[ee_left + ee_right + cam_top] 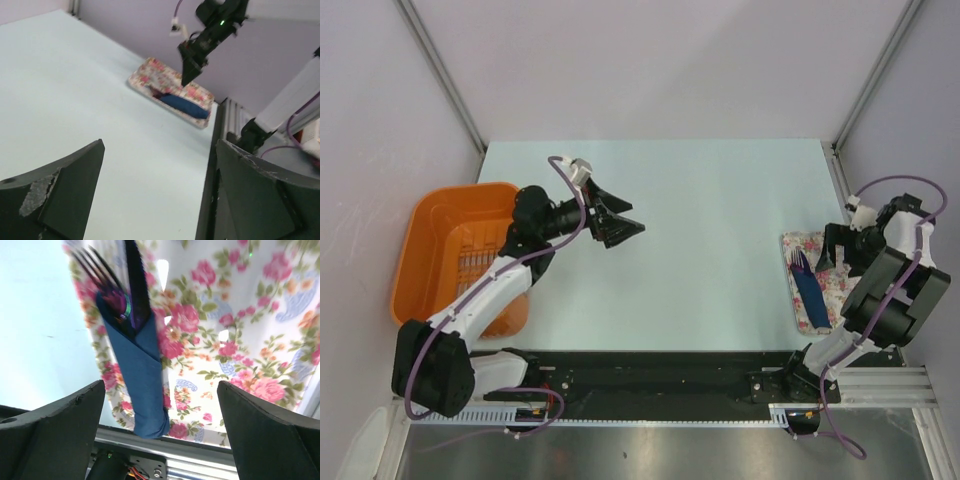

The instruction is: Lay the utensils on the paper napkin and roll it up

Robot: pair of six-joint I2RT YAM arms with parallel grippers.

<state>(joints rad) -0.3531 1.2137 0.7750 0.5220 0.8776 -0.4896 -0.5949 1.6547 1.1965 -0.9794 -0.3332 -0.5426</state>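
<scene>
The paper napkin [809, 290] lies rolled into a navy tube on a floral tray [832, 285] at the right table edge. The purple utensils [798, 260] stick out of its far end. In the right wrist view the napkin [140, 375] wraps the utensils [107, 282], with fork tines showing. My right gripper [160, 387] hangs open just above the roll and holds nothing; from above the right gripper [840, 250] sits over the tray's far part. My left gripper [632, 218] is open and empty over the table's middle left. Its left gripper [160, 145] view shows the napkin [185, 104] far off.
An orange basket [430, 240] stands at the table's left edge beside the left arm. The floral tray stops short of the metal rail [200, 452] at the table's near right edge. Grey walls and frame posts enclose the table.
</scene>
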